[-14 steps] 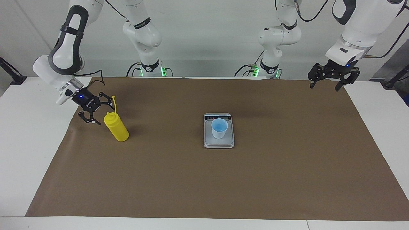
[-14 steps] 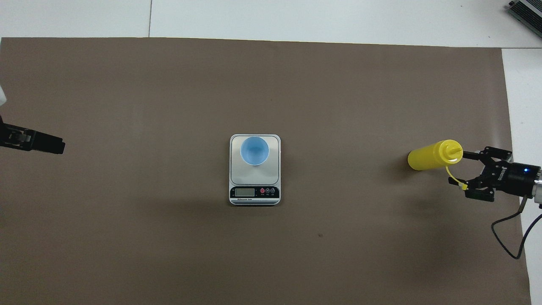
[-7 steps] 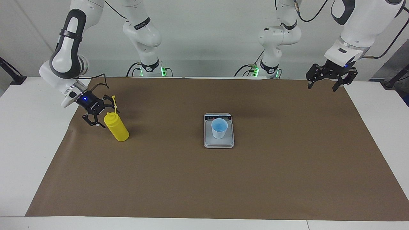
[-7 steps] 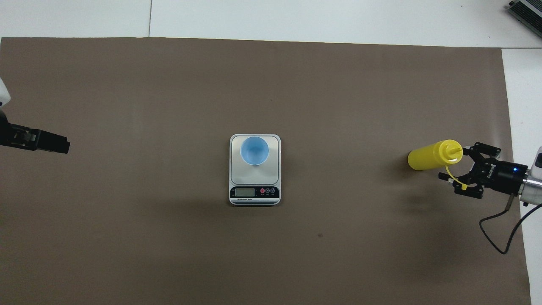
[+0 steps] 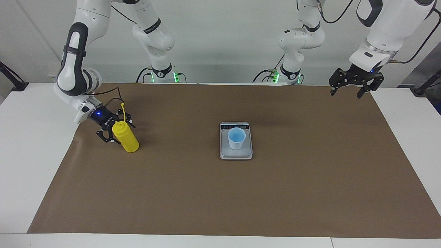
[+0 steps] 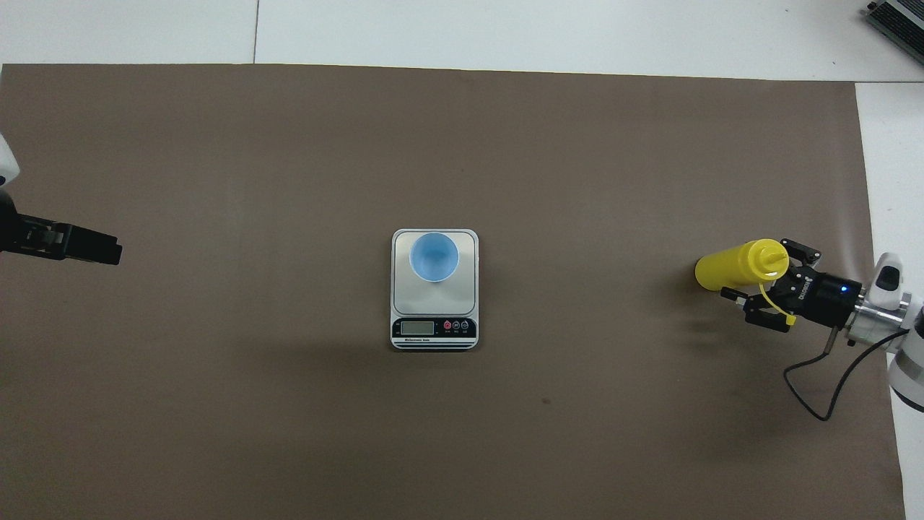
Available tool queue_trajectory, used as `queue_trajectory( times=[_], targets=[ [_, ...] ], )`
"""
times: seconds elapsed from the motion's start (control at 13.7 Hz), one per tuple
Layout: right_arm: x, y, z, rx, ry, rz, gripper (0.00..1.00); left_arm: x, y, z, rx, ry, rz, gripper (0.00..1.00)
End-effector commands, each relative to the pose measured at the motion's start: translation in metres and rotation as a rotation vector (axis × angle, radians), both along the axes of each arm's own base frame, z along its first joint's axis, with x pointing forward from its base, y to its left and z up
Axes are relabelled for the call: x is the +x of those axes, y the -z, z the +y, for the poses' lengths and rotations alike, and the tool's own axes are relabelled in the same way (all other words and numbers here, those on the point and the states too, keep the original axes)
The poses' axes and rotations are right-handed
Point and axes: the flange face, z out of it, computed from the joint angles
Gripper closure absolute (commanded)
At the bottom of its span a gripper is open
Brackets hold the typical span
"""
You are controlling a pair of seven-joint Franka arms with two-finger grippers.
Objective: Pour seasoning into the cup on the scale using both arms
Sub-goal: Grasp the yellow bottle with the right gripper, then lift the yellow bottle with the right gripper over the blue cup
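Presently, the right hand (image 5: pixel 116 132) is standing with its fingers spread on either side of the seasoning (image 5: pixel 126 138), having closed in from beside it over the last second; nothing is gripped yet. The bottle is standing upright toward the right arm's end of the surface (image 5: pixel 20 165), close to the brown mat's (image 5: pixel 220 199) edge. The cup (image 5: pixel 236 138) is sitting on the scale (image 5: pixel 236 153) mid-mat, well apart, with open room between. The left hand (image 5: pixel 348 89) is waiting, open and empty, over the mat's left side.
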Motion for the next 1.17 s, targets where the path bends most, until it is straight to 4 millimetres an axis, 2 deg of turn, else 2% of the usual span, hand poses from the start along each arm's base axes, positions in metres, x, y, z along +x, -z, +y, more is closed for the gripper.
queue_trajectory(
  times=[0.0, 0.29, 0.37, 0.44, 0.51, 0.66, 0.73, 0.88, 0.95, 1.1],
  targets=[
    [0.017, -0.001, 0.012, 0.042, -0.003, -0.045, 0.00, -0.001, -0.011, 0.005, -0.002, 0.004, 0.002, 0.00],
    [0.018, -0.001, 0.013, 0.040, -0.006, -0.049, 0.00, 0.003, -0.003, 0.006, -0.013, -0.010, 0.015, 0.00],
    [0.017, -0.001, 0.013, 0.040, -0.008, -0.049, 0.12, 0.003, -0.001, 0.007, -0.012, -0.018, 0.013, 0.00],
    [0.018, -0.002, 0.012, 0.040, -0.007, -0.050, 0.40, 0.002, 0.000, 0.008, -0.011, -0.035, 0.016, 0.00],
    [0.019, -0.003, 0.012, 0.038, -0.008, -0.054, 0.60, 0.000, 0.001, 0.009, -0.010, -0.064, 0.020, 0.00],
    [0.030, -0.013, 0.009, 0.038, -0.010, -0.072, 0.86, -0.002, 0.001, 0.008, -0.009, -0.075, 0.026, 0.00],
    [0.034, -0.019, 0.008, 0.038, -0.008, -0.068, 0.91, -0.003, 0.001, 0.008, -0.009, -0.070, 0.031, 0.00],
    [0.042, -0.031, 0.009, 0.048, 0.003, -0.046, 0.91, -0.003, 0.002, 0.008, -0.007, -0.078, 0.032, 0.00],
    [0.048, -0.041, 0.015, 0.041, -0.010, -0.030, 0.91, -0.003, 0.000, 0.007, -0.009, -0.081, 0.026, 0.00],
    [0.064, -0.075, 0.022, -0.021, -0.053, 0.013, 0.91, -0.006, -0.003, 0.000, -0.008, -0.110, 0.024, 0.00]
  ],
)
